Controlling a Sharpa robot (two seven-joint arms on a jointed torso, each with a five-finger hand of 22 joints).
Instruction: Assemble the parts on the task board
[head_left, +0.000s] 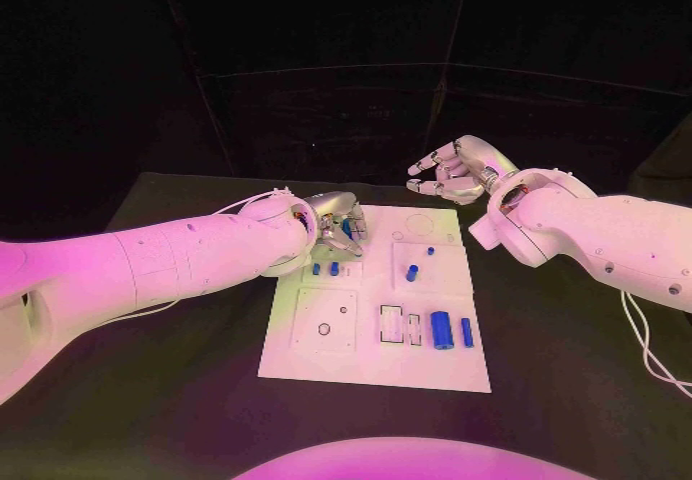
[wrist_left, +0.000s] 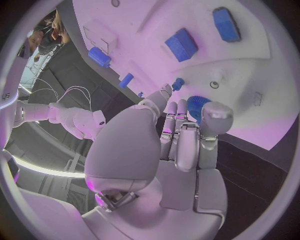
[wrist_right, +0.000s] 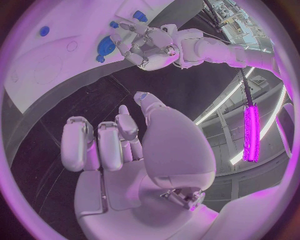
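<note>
1. Left hand (head_left: 335, 228): you have it low over the far left corner of the task board (head_left: 368, 370), fingers drawn together around a round blue part (wrist_left: 199, 106) at the fingertips. The left wrist view shows that part right against the fingers, so I judge it pinched, probably being seated or lifted at a socket there. The board's left edge runs just under the wrist, so you have little room on that side without dragging the arm across the plate.

2. Task board: white plate, middle of the black table (head_left: 173, 400). Two short blue parts (head_left: 326, 268) stand just beside the left hand; small blue pieces (head_left: 413, 271) sit in the centre compartment; a thick blue cylinder (head_left: 440, 325) and a thinner blue bar (head_left: 466, 332) lie beside empty slots near the right edge, likely parked as stock for later steps. The near-left recessed square plate (head_left: 326, 322) holds no blue piece.

3. Right hand (head_left: 454, 170): raised beyond the board's far right corner, well apart from every part, fingers loosely curled and holding nothing. It seems parked to leave the left arm working room. You have open table to the board's right and near side for an approach.
</note>
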